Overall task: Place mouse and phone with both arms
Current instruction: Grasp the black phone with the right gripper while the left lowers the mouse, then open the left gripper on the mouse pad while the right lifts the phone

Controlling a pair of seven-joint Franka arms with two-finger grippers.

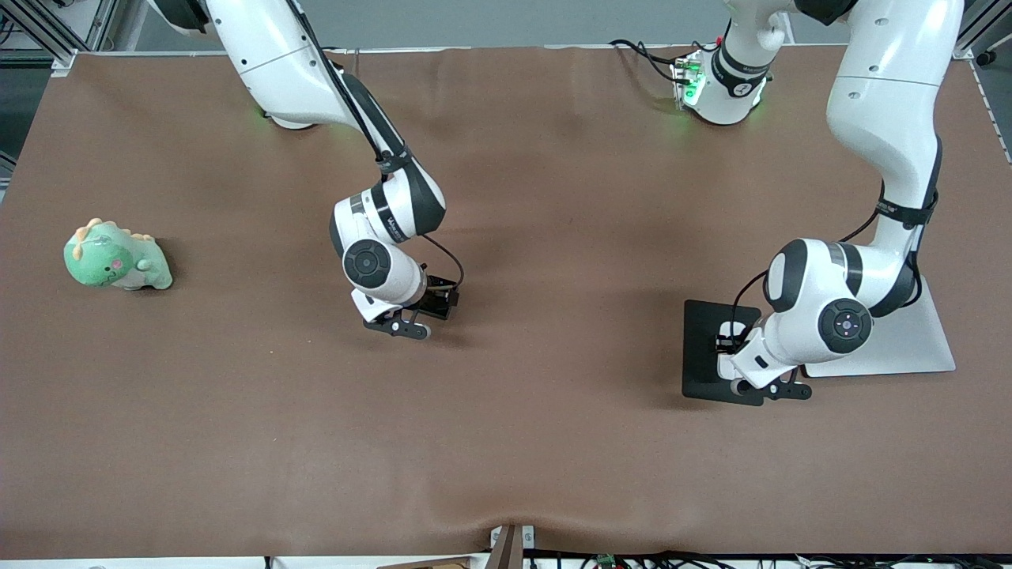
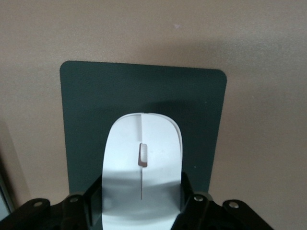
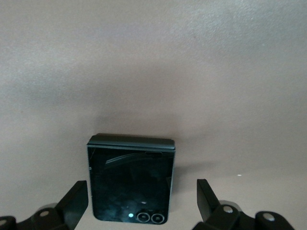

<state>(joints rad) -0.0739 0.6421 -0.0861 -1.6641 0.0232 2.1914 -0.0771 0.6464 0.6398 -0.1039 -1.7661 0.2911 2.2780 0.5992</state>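
**mouse gripped over the pad, phone lying between spread fingers**

the left gripper (image 2: pixel 142 211) sits low over the black pad (image 1: pixel 704 348) toward the left arm's end of the table, its fingers closed against the flanks of the white mouse (image 2: pixel 142 167). whether the mouse rests on the pad or hangs just above it, i cannot tell. if the fingers let go while it is tilted or raised, the glossy shell could slide off toward the pad's edge. the pad's nearer corner lies close under the wrist, and a white board (image 1: pixel 909 348) lies just beside it, so room there is tight.

the right gripper (image 3: pixel 143 203), near the table's middle, is spread wide with the phone (image 3: pixel 130 179) between its fingers, apart from both and seemingly flat on the brown table (image 1: pixel 553 442). a crooked closing could nudge the slick slab sideways. bare table surrounds it; the green plush toy (image 1: pixel 117 256) is well apart, toward the right arm's end.
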